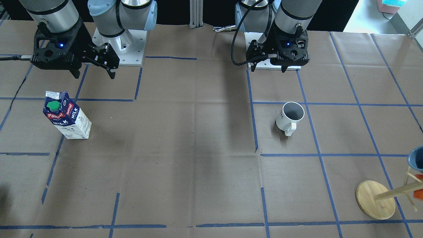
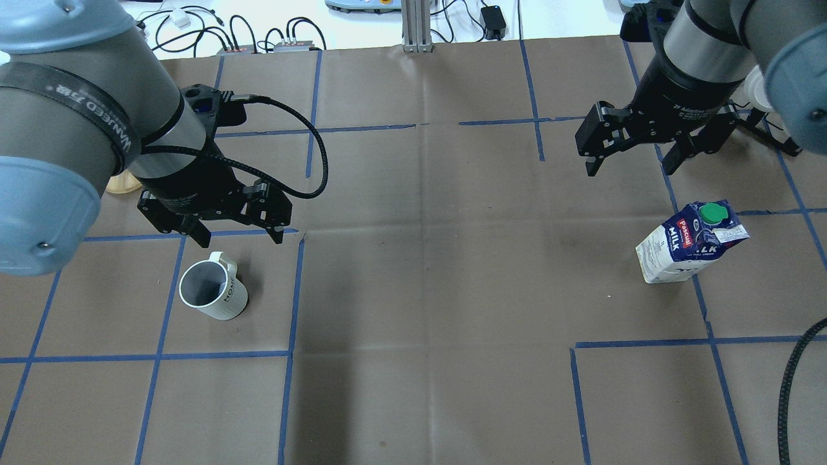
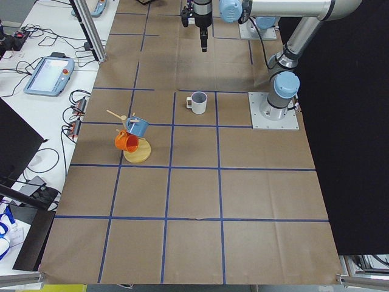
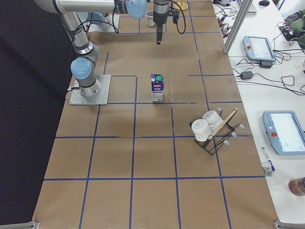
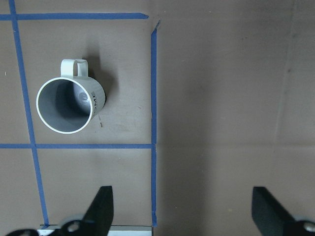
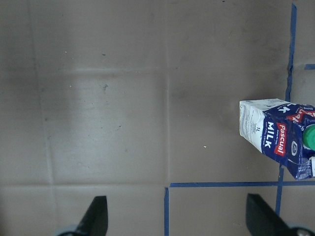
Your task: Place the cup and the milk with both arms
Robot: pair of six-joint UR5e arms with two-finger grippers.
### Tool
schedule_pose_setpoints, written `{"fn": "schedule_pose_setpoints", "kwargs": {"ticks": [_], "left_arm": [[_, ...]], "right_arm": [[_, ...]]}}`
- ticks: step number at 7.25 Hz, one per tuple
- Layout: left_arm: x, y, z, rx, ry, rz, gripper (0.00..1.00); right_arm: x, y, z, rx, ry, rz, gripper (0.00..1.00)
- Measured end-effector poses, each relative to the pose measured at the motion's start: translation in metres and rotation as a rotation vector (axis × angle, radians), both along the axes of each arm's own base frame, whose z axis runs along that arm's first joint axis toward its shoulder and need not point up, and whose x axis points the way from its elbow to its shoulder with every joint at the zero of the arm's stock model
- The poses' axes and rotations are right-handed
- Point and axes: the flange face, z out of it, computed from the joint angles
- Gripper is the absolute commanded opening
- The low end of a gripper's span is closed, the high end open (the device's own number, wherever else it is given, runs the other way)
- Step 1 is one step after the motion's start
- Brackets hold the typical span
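The left arm [image 2: 71, 129] fills the near corner of the overhead view, bulky and grey with pale blue joint caps. Its end effector [image 2: 239, 240] hangs above the desk [image 2: 420, 290] with the two fingers spread wide and nothing between them. The left wrist view shows the same: black fingertips [image 5: 101, 209] far apart at the bottom edge, only brown paper and blue tape under the gap.

The cup [image 2: 210, 294] stands upright on the desk inside one taped square, on the robot's left side. Its grey inside faces up and its handle points away from the robot's base. It sits apart from the end effector, off to one side of the fingers, untouched.

The right arm [image 2: 704, 58] reaches in from the other side. Its end effector [image 2: 630, 170] is also raised off the desk, fingers wide apart and empty.

The milk [image 2: 688, 244] stands upright on the robot's right side, beside a blue tape line, green cap on top. In the right wrist view it lies at the edge of the picture, clear of the fingers.

A wooden stand [image 3: 135, 143] with a blue and an orange cup stands further along the desk beyond the cup.
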Motion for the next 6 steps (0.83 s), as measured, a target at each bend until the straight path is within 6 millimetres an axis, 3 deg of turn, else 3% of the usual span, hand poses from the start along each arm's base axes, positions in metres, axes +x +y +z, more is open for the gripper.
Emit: {"fn": "schedule_pose_setpoints", "kwargs": {"ticks": [6], "left_arm": [[0.0,-0.0001,-0.0006,-0.005,0.001,-0.01,0.99]], "right_arm": [[-0.0001,-0.0001,0.0001,0.0,0.001,0.0,1.0]]}}
